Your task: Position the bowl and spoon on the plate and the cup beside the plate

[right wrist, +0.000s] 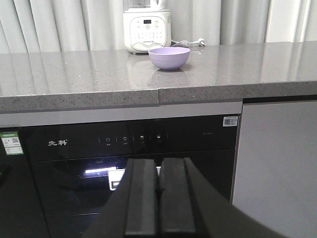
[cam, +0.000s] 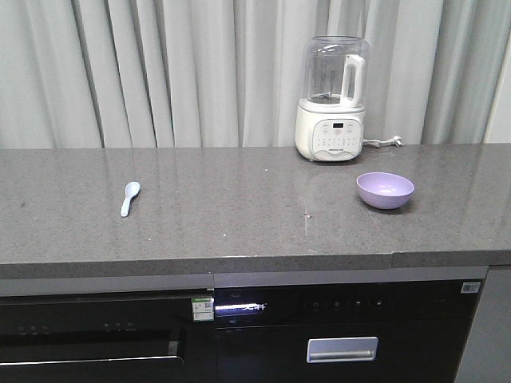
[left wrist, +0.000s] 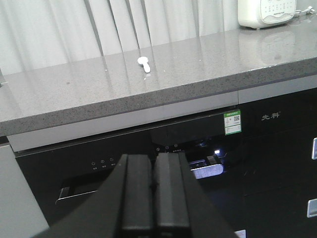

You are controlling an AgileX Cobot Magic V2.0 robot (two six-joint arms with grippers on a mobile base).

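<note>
On the countertop (cam: pixel 239 223), spoon (cam: pixel 129 198) and bowl (cam: pixel 385 190) sit apart, back from edges.

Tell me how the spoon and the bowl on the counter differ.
The spoon is pale blue; the bowl is lavender. The spoon is slim and lies flat; the bowl is round, wider and sits upright, empty. In the front view the spoon is left, the bowl right, nearer the blender. Both rest on the grey counter.

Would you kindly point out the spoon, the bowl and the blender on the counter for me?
spoon (cam: pixel 129 199): front view, where the scoop meets the handle.
bowl (cam: pixel 385 188): front view, its inner floor.
blender (cam: pixel 330 137): front view, the control panel on its white base.
</note>
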